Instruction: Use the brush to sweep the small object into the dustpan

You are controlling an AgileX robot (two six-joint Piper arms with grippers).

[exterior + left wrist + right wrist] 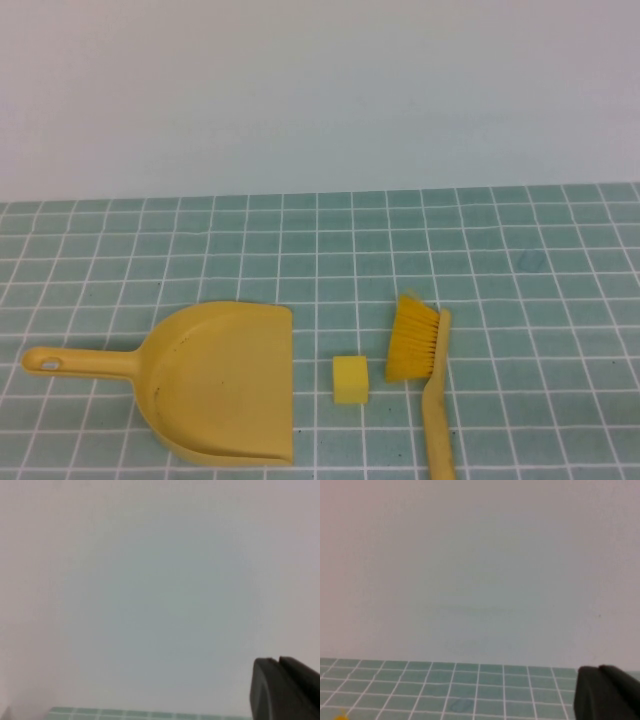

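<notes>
In the high view a yellow dustpan (225, 380) lies flat at the front left, handle pointing left and open mouth facing right. A small yellow cube (350, 380) sits on the tiles just right of the mouth. A yellow brush (425, 370) lies right of the cube, bristles facing the cube, handle running to the front edge. Neither arm shows in the high view. My left gripper (278, 659) and right gripper (597, 668) each show only as dark fingers pressed together, held up and facing the wall, holding nothing.
The table is covered with a green tiled mat (520, 260) that ends at a plain pale wall (320, 90) behind. A small yellow speck (340, 715) shows at the edge of the right wrist view.
</notes>
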